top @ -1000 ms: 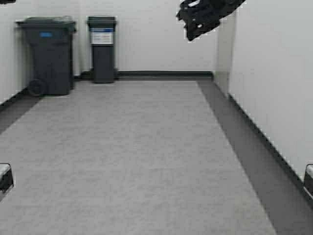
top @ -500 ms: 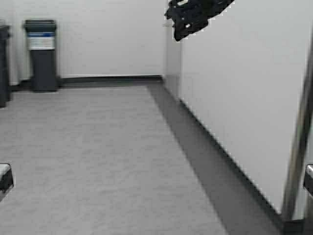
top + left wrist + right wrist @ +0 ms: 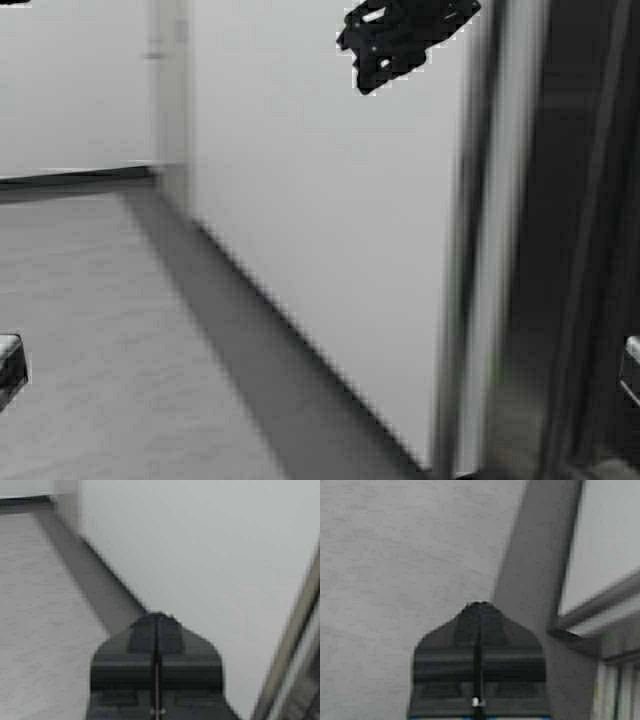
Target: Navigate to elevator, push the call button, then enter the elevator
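Grey carpet (image 3: pixel 90 330), white wall (image 3: pixel 320 250), steel elevator (image 3: pixel 520 250) frame, both claws (image 3: pixel 156 630) (image 3: pixel 477 617) closed.

White wall (image 3: pixel 320 220), speckled grey floor (image 3: pixel 80 330), dark grey baseboard (image 3: pixel 300 335), brushed steel frame (image 3: pixel 490 250)

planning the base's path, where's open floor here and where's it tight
Open: the grey carpet on the robot's left, bordered by the dark floor strip along the white wall. Tight: on the right, where that wall ends at the steel frame. Both grippers, left and right, are shut.
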Robot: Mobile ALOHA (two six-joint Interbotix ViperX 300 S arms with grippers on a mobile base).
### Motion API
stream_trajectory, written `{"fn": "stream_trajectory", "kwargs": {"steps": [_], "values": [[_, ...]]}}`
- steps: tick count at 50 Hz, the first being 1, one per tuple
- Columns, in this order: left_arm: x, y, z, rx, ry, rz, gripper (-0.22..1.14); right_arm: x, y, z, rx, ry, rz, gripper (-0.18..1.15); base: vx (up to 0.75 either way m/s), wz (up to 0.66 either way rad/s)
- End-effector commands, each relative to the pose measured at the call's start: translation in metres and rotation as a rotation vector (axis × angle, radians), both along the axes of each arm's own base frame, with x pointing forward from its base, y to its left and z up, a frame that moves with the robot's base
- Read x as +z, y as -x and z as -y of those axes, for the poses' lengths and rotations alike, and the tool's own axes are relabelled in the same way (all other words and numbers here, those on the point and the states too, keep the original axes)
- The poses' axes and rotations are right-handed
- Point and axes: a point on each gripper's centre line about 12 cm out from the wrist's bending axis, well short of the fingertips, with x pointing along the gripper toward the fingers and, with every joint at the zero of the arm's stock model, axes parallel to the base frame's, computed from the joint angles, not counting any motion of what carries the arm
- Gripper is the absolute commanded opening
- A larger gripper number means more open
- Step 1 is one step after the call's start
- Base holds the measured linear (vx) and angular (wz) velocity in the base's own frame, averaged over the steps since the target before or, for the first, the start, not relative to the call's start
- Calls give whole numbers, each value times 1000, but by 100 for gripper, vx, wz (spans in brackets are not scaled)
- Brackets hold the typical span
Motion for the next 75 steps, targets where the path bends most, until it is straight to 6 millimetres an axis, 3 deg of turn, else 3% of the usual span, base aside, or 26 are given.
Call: {"fn": "stream_trajectory", "kwargs": {"steps": [1, 34, 46, 58, 75], "values": [[6, -7, 0, -1, -6, 16, 3, 11, 1, -7, 18, -25, 23, 6, 52, -48], [15, -5, 1, -7, 18, 69, 3, -6, 6, -15, 26, -20, -30, 6, 50, -49], [20, 12, 32, -156, -33, 113, 3, 14, 5, -8, -5, -40, 10, 6, 44, -73], [20, 13, 52, -273, -133, 129, 3, 30, 4, 4, -35, -64, 43, 6, 40, -53], [18, 13, 57, -295, -144, 128, 3, 34, -1, 12, -70, -81, 44, 6, 39, -34]]}}
